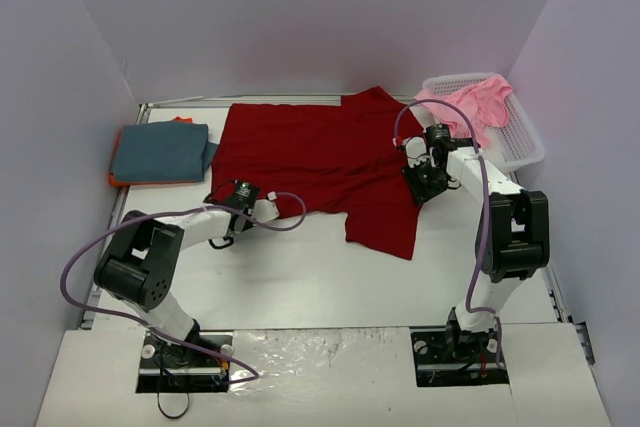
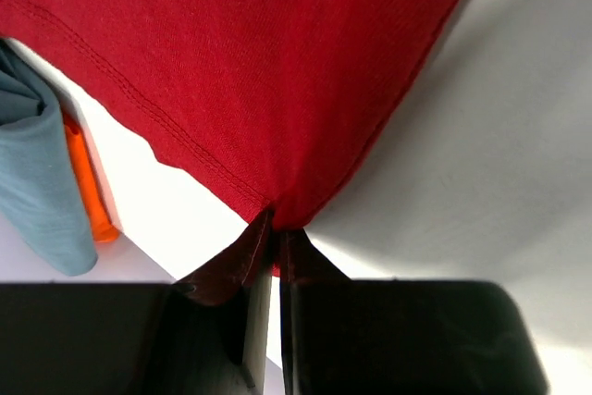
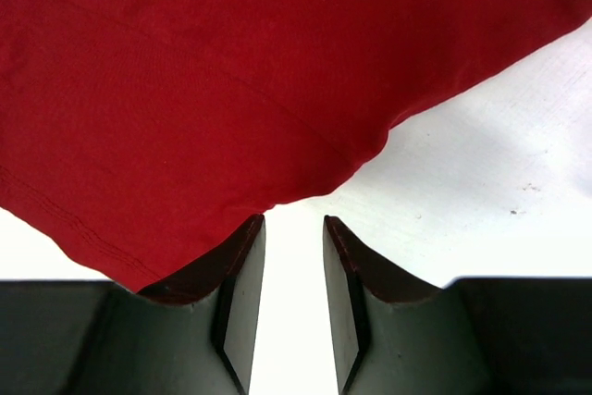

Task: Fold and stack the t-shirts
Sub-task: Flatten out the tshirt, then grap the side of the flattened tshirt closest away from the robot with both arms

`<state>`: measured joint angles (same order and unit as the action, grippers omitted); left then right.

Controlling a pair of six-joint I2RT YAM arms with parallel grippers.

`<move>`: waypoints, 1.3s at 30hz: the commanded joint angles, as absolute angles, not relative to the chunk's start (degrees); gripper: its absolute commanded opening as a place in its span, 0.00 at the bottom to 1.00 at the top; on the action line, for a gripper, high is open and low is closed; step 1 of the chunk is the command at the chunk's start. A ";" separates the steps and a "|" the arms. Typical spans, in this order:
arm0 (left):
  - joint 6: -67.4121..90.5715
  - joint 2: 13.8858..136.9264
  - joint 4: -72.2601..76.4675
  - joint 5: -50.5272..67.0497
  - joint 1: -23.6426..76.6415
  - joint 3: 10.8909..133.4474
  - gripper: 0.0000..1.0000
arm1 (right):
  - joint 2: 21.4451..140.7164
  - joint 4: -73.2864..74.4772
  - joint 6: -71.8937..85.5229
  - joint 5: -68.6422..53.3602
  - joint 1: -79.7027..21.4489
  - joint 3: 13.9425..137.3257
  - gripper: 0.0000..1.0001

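At nine o'clock on the worktop [image 1: 300,277], folded teal and orange t-shirts [image 1: 160,154] form the stack. The left tool [image 2: 274,240] is clenched on the dark red t-shirt [image 1: 320,157] hem for folding; the right tool [image 3: 293,256] gapes, cloth unpinched.

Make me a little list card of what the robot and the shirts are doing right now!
red shirt: spread flat on the table
left gripper: shut on the red shirt's hem corner
right gripper: open at the red shirt's edge
folded pile: teal shirt on orange one, far left
pink shirt: lying in the white basket
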<state>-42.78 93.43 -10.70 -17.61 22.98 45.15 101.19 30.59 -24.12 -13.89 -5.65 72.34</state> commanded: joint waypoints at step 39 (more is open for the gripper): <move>-22.68 111.18 -44.47 26.98 4.31 78.05 0.02 | 77.77 42.02 -58.27 -9.41 -23.02 49.13 0.44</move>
<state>-22.28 110.72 -41.82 24.53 4.56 77.56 76.38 40.07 -57.58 -10.85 -21.67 50.33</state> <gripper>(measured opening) 0.041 0.437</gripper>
